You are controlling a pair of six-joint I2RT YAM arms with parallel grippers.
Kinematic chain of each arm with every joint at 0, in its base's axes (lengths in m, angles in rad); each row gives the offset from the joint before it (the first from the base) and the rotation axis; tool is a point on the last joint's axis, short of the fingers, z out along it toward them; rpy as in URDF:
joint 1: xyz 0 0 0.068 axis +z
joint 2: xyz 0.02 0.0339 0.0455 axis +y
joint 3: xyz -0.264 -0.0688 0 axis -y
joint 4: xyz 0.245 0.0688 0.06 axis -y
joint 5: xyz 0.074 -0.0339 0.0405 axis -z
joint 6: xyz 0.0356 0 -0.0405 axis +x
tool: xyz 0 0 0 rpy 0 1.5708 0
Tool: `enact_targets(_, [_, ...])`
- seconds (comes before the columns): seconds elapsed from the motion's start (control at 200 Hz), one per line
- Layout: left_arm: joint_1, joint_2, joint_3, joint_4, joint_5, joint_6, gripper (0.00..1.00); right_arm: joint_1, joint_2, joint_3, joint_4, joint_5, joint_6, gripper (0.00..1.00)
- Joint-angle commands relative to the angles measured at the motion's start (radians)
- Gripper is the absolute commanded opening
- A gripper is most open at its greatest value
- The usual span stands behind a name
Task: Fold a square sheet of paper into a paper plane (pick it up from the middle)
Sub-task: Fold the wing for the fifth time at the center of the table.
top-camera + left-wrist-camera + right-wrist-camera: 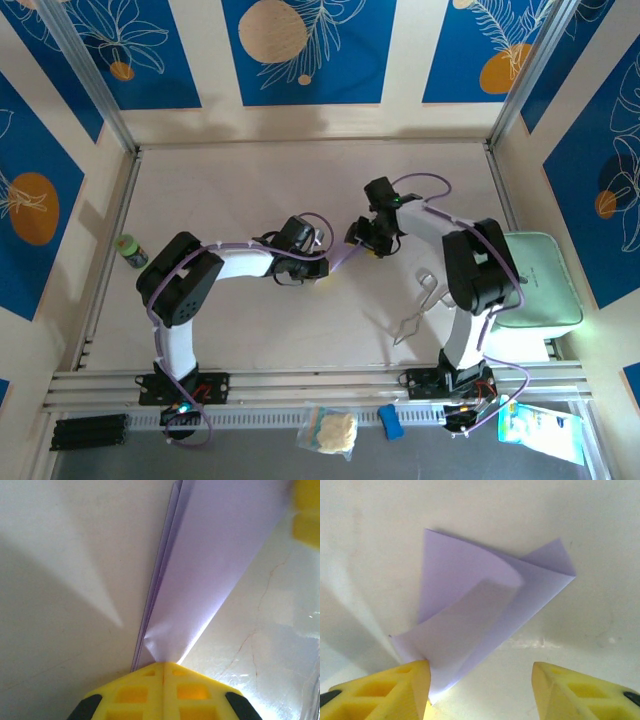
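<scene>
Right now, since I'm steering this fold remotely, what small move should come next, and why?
Probably press the open right hand down on the curled flap of the paper: it bulges uncreased, while the shut left hand grips the folded end.

The top camera gives me a bright, even picture with only soft shadows under the arms on the table (250,180), though the straight posts (88,75) lean toward the corners. On my left wrist view the square sheet of paper (215,555) is soft and glows white low down, a grey shadow wedge crosses the left, and glare washes the lower right. My right wrist view darkens at lower left, with the yellow fingers (385,692) blurred up close.
</scene>
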Motion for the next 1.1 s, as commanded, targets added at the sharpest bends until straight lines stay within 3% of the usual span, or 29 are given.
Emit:
enact_targets(0.0, [0.008, 0.013, 0.004, -0.06, 0.003, -0.005, 0.06, 0.008, -0.114, -0.065, 0.161, -0.063, -0.062, 0.57])
enact_targets(0.15, [0.007, 0.01, 0.003, -0.059, 0.004, -0.005, 0.06, 0.04, -0.182, -0.152, 0.261, -0.103, -0.09, 0.53])
enact_targets(0.365, [0.006, 0.009, 0.004, -0.059, 0.003, -0.005, 0.05, 0.089, -0.155, -0.216, 0.375, -0.145, -0.042, 0.28])
enact_targets(0.505, [0.008, 0.006, 0.002, -0.058, -0.002, -0.005, 0.05, 0.113, -0.083, -0.183, 0.373, -0.14, -0.03, 0.18])
enact_targets(1.096, [0.009, -0.007, -0.009, -0.061, -0.007, -0.012, 0.04, 0.109, 0.043, -0.153, 0.357, -0.086, -0.024, 0.15])
